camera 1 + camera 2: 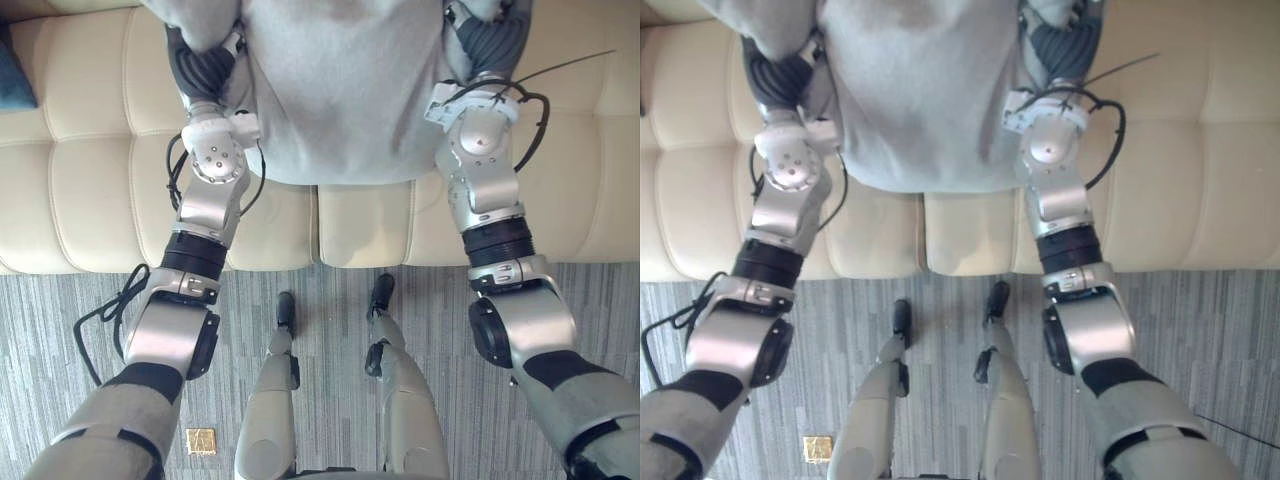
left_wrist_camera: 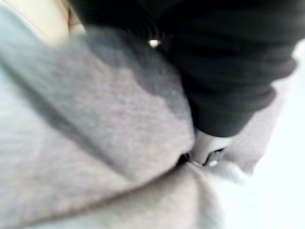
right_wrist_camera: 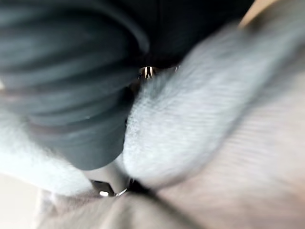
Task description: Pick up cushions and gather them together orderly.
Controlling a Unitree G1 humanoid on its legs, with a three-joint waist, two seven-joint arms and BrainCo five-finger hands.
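Note:
A large grey cushion (image 1: 340, 90) hangs in front of the cream sofa (image 1: 90, 170), held up between my two arms. My left hand (image 1: 205, 65) is buried in the cushion's left edge. At the right edge, my right hand (image 1: 490, 40) is sunk into the fabric in the same way. In the left wrist view the dark hand cover (image 2: 228, 71) presses into folds of the grey cushion (image 2: 95, 143). The right wrist view has its dark cover (image 3: 71, 86) pushed against the grey cloth (image 3: 200, 119) too. A dark teal cushion (image 1: 15, 70) lies on the sofa at the far left.
The sofa's seat runs across the whole width, with a seam between two seat pads (image 1: 316, 225) below the cushion. Grey striped carpet (image 1: 60, 300) lies in front of it, with a small gold square (image 1: 201, 441) on the floor.

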